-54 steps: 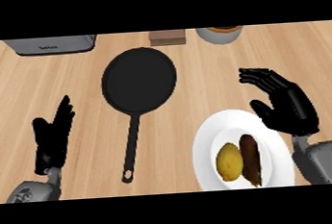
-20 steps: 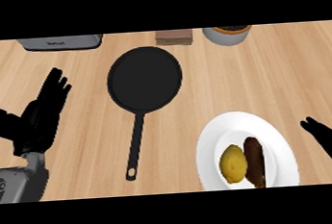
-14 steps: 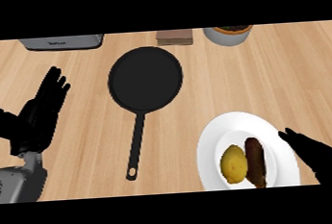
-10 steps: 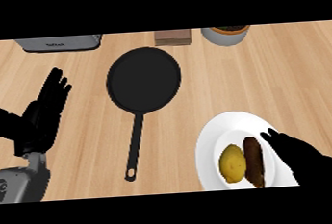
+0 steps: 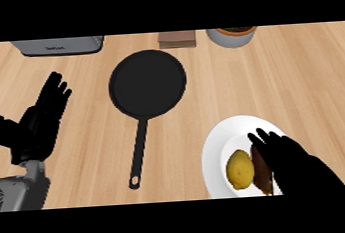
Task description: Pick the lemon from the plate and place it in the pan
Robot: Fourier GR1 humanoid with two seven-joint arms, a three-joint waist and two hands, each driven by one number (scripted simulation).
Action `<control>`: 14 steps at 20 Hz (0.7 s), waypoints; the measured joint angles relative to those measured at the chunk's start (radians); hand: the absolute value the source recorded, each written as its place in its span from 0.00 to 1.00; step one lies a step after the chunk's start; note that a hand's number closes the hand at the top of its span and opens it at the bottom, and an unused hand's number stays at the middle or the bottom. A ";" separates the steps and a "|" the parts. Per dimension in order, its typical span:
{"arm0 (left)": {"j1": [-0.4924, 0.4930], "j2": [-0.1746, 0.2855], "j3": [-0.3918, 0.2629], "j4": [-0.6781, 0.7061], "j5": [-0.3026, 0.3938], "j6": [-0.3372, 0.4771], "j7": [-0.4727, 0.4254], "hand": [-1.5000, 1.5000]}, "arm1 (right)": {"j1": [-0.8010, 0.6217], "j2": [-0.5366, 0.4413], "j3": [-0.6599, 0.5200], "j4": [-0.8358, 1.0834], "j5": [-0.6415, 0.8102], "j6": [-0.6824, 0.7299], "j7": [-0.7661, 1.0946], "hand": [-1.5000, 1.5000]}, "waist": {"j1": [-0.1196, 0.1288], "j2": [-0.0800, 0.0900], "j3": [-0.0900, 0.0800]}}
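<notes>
On the plate (image 5: pixel 216 153), the lemon (image 5: pixel 241 169) lies just beside the right hand's (image 5: pixel 303 169) straight fingers (image 5: pixel 273 143).

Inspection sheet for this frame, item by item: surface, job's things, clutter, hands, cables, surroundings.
Surface: wooden counter.
Job's things: lemon lies on the plate; pan to the plate's left, handle toward the robot.
Clutter: brown item beside the lemon; toaster, brown block and grey pot along the far edge.
Hands: right hand open, over the plate; left hand open, resting at the left.
Cables: nothing seen.
Surroundings: nothing seen.
</notes>
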 measured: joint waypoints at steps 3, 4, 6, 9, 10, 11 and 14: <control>-0.011 -0.004 0.011 0.019 -0.001 -0.009 -0.005 0.50 | -0.045 0.081 0.034 0.038 0.031 0.012 0.017 0.00 | -0.004 0.000 0.000; -0.012 -0.002 0.017 0.025 0.001 -0.015 -0.007 0.50 | -0.055 0.098 0.037 0.050 0.036 0.018 0.018 0.00 | -0.006 0.000 0.000; 0.010 -0.006 0.019 0.013 0.002 -0.021 -0.016 0.50 | -0.068 0.129 0.046 0.079 0.049 0.028 0.021 0.00 | -0.005 -0.001 0.000; 0.016 -0.015 0.017 0.016 -0.005 -0.020 -0.020 0.50 | -0.074 0.172 0.063 0.142 0.077 0.038 0.023 0.00 | -0.007 -0.001 0.000; 0.014 -0.015 0.016 0.012 -0.007 -0.019 -0.014 0.50 | -0.077 0.177 0.059 0.154 0.078 0.045 0.022 0.00 | -0.008 -0.001 0.001; 0.025 -0.014 0.018 0.001 -0.006 -0.022 -0.016 0.50 | -0.082 0.191 0.056 0.180 0.087 0.048 0.020 0.00 | -0.006 -0.001 0.001; 0.022 -0.028 0.014 0.009 -0.017 -0.016 -0.022 0.50 | -0.091 0.216 0.043 0.222 0.098 0.065 0.017 0.00 | -0.010 -0.001 0.001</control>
